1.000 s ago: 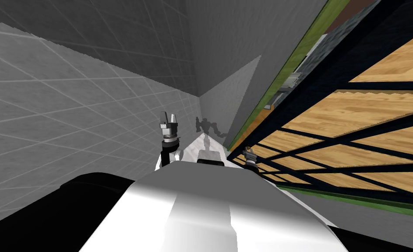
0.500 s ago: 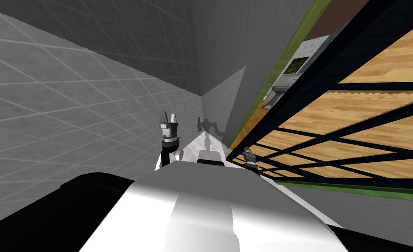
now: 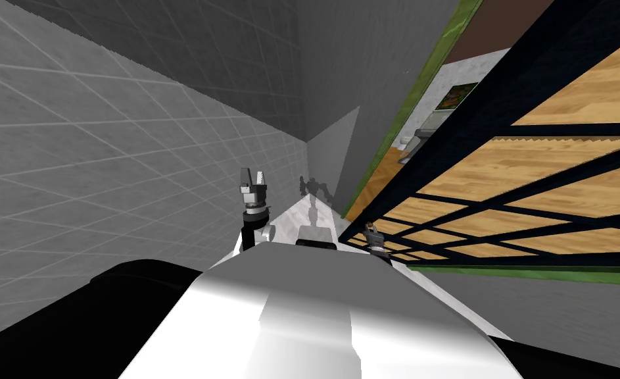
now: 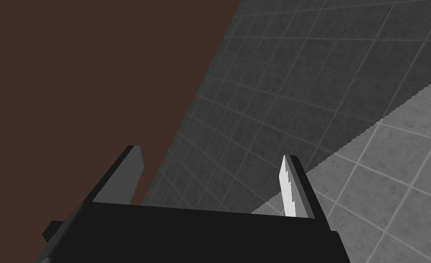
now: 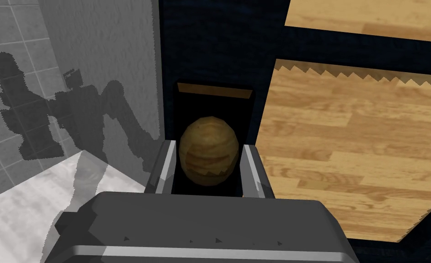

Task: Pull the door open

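- The right pincer (image 5: 210,148) is pressed together on the round wooden knob (image 5: 208,157); one finger lies against each side of the ball, which sits out at the fingertips and reaches past them, clear of the pincer's dark body.
- The knob is backed by a dark rectangular plate or recess (image 5: 212,102) just beyond the fingertips; which of the two cannot be told; nothing else is held within it.
- The door (image 5: 347,132) runs on from the pincer past one finger: a dark frame with crossbars around light wood panels; past the other finger a grey wall (image 5: 100,55) is seen.
- In the head view the door is seen swung partway clear of its green frame (image 3: 427,85), with a room showing through the gap.
- The door is judged stiff and fairly heavy, hinged, so an arc is to be expected and not a straight pull.
- The knob is judged hard, smooth and rounded, hence liable to slip out forward; hold is best taken across its widest part, as now, with firm pressure.
- The left pincer (image 3: 254,177) is held raised, well apart from the door, its fingers spread and nothing between them.
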Controlling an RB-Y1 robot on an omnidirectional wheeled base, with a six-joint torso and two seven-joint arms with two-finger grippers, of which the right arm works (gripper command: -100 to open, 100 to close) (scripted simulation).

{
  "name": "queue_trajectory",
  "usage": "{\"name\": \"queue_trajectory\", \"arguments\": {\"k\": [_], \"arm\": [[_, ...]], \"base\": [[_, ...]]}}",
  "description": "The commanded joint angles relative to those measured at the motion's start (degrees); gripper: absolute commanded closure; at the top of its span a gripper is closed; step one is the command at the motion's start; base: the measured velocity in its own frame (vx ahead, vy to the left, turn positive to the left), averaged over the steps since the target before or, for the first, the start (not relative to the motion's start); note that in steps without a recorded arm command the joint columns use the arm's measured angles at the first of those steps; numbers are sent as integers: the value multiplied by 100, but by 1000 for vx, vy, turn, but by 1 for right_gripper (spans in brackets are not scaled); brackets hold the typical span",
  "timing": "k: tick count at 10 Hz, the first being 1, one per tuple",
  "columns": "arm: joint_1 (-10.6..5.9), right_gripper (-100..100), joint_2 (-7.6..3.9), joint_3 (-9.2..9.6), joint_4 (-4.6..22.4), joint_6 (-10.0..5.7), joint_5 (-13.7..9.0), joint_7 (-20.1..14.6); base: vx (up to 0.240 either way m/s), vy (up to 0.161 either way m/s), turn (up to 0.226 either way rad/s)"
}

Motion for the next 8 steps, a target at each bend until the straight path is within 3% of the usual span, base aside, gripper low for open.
{"name": "queue_trajectory", "arguments": {"k": [1,2,3,8], "arm": [[101,100,-84,99,-78,-71,54,-91],[60,100,-52,69,-24,-65,40,-67],[151,100,-133,184,1,-210,100,-179],[356,100,-379,447,62,-619,240,-467]], "base": [[-220,-26,69],[-101,-3,14],[-161,-20,162],[-245,-53,132]]}}
